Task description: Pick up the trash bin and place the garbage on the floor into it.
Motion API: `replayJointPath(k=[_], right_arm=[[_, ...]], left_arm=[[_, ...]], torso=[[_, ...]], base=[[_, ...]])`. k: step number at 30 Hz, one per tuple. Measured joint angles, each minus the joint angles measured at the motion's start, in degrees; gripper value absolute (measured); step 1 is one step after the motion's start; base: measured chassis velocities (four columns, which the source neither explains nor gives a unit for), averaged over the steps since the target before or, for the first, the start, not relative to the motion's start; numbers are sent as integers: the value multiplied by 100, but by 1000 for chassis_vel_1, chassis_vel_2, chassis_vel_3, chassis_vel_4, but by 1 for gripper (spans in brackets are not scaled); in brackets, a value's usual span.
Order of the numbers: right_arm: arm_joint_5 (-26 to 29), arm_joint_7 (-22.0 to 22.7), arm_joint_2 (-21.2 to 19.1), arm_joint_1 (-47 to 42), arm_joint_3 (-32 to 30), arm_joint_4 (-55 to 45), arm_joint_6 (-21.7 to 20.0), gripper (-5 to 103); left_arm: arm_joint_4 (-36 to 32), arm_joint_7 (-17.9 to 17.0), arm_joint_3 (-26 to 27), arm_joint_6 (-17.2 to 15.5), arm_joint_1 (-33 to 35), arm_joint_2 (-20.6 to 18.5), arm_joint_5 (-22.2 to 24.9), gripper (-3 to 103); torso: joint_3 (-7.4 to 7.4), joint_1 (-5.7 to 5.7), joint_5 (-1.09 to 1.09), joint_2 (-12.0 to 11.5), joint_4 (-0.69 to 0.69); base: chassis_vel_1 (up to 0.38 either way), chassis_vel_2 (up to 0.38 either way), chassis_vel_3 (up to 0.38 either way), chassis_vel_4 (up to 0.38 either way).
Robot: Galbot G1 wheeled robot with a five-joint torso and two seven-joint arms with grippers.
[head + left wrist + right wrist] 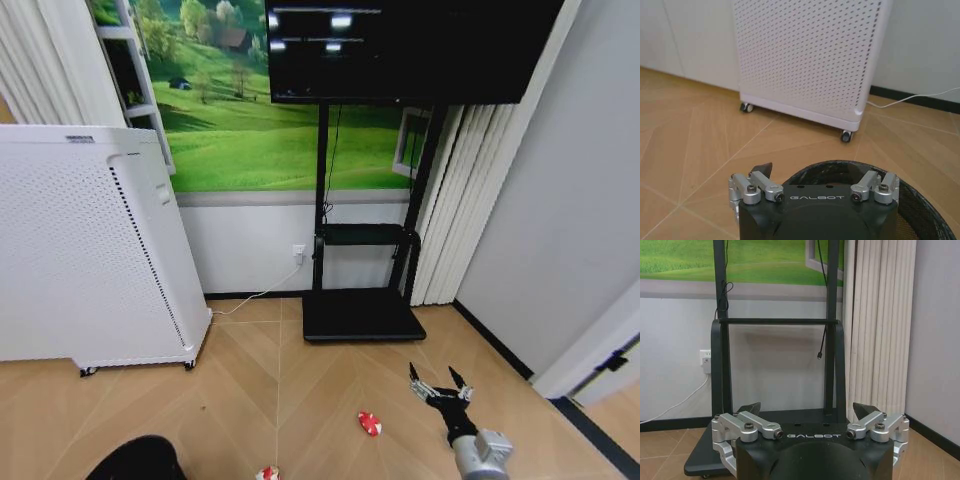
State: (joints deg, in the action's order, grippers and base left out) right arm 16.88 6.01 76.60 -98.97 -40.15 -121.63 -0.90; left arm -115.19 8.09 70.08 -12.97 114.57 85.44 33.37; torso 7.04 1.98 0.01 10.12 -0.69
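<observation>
Right gripper point(441, 385) is low over the wood floor point(300, 380), jaws spread apart with nothing between them; the right wrist view has both fingertips point(751, 407) wide and aimed at the black TV stand point(777, 370) by the wall. One red-and-white wrapper point(369, 423) lies on the floor just to the gripper's left and slightly nearer the robot, not touching it. A second red-and-white piece point(267, 473) sits further left, at the bottom edge of the head view. Left gripper point(817, 172) is over the trash bin point(920, 210), its mesh rim right under the fingers; one fingertip point(762, 168) shows outside the rim, the other is hidden, but the jaws are open, not clamped. Bin also shows in the head view point(135, 460), bottom left. White perforated unit on casters point(805, 55) stands beyond the left gripper.
</observation>
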Motion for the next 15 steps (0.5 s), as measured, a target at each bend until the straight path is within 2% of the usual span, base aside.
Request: replayJointPath(k=[2, 3, 4, 6, 7, 9, 15], right_arm=[[0, -1, 17, 4, -6, 20, 17, 100], [3, -17, 24, 29, -8, 78, 52, 100], [3, -17, 24, 29, -8, 78, 52, 100], [18, -38, 7, 50, -23, 116, 71, 100], [18, -38, 7, 50, -23, 116, 71, 100], [49, -47, -5, 83, -52, 154, 79, 100], [41, -70, 20, 86, -45, 241, 129, 100]], left_arm=[[-95, -181, 159, -403, 42, -12, 286, 87], [67, -271, 286, -821, 91, -131, 965, 84], [67, -271, 286, -821, 91, -131, 965, 84], [147, -366, 310, -977, 198, -148, 1479, 87], [147, -366, 310, -977, 198, -148, 1479, 87], [149, -465, 355, -1082, 299, -83, 1856, 88], [206, -519, 355, -1099, 337, -61, 1973, 88]], torso=[[-43, -10, 0, -53, -1], [-116, -34, -3, -150, 0], [-116, -34, -3, -150, 0], [-169, -45, -3, -214, -1], [-169, -45, -3, -214, -1], [-226, -58, -1, -283, 1], [-319, -79, -1, -398, 0]], base=[[0, 0, 0, 0], [0, 0, 0, 0], [0, 0, 0, 0], [0, 0, 0, 0], [0, 0, 0, 0], [0, 0, 0, 0], [0, 0, 0, 0]])
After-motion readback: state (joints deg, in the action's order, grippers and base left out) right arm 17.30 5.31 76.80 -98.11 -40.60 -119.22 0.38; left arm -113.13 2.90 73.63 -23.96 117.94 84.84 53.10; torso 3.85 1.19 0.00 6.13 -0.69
